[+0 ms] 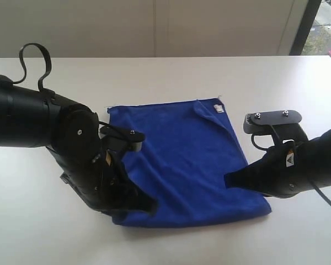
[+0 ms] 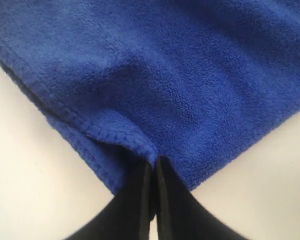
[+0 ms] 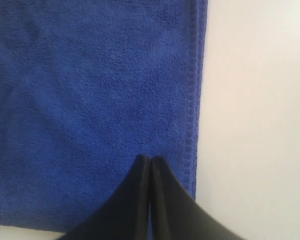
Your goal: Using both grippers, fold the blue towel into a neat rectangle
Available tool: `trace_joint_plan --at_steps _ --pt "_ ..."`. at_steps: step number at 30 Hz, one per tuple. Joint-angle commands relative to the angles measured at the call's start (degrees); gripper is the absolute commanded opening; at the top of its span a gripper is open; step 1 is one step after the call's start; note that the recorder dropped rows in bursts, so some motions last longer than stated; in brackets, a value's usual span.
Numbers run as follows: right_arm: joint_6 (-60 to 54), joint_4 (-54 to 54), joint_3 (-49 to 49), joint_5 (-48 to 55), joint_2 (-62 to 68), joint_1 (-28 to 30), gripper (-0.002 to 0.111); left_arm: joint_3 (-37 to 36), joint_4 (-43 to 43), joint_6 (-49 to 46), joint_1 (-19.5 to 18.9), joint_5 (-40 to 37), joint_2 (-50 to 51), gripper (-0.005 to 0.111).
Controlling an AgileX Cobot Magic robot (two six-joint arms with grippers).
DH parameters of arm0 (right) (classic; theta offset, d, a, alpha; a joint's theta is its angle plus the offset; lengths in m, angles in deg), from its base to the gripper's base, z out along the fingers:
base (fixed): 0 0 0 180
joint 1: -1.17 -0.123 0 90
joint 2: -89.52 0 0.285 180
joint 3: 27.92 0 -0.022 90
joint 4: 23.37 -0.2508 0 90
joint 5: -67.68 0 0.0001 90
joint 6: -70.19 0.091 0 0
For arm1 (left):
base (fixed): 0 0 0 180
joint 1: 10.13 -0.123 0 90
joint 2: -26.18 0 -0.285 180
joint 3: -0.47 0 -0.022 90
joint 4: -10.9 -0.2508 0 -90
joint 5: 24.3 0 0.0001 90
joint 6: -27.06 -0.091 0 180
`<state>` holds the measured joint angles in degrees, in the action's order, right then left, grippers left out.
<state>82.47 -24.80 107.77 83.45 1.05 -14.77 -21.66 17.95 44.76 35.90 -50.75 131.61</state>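
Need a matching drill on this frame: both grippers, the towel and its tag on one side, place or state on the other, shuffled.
1. left gripper
2. right gripper
3. blue towel
4. white tag

A. at the towel's far right corner in the exterior view
B. jaws shut over flat cloth, beside a stitched edge
C. lies spread on the table
D. jaws shut, pinching a puckered stitched edge at a corner

Pairs: 1-D, 2-B, 3-C, 4-A

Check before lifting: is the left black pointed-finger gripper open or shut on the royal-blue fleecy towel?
Shut on the royal-blue towel: the left gripper has its fingers together, the stitched edge puckered into their tips.
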Motion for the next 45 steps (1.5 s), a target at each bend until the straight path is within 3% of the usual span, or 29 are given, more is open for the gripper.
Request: trace_joint_plan --at_steps 1,4,11,13,31,38,45 --pt "-0.56 0.10 -0.29 -0.31 -0.23 -0.01 0.000 -0.36 -0.37 1.89 0.39 -1.83 -0.49 0.000" --pt "-0.56 0.10 -0.29 -0.31 -0.23 -0.01 0.000 -0.36 -0.65 1.91 0.39 -1.72 -0.17 0.009" --pt "-0.56 0.10 -0.29 -0.31 -0.23 -0.01 0.000 -0.36 -0.88 1.80 0.39 -0.97 -0.13 0.063" --pt "-0.56 0.10 -0.29 -0.31 -0.23 -0.01 0.000 -0.10 -1.57 1.80 0.27 -0.70 -0.13 0.068" --pt "-0.56 0.10 -0.29 -0.52 -0.23 -0.01 0.000 2.22 -4.33 1.80 -0.82 1.17 -1.07 0.052" --pt "-0.56 0.10 -0.29 -0.63 -0.23 -0.01 0.000 2.22 -4.33 1.50 -0.72 6.68 1.32 0.041" --pt "-0.56 0.10 -0.29 -0.62 -0.23 -0.01 0.000 2.22 -4.33 1.50 -0.72 2.25 3.71 0.038"
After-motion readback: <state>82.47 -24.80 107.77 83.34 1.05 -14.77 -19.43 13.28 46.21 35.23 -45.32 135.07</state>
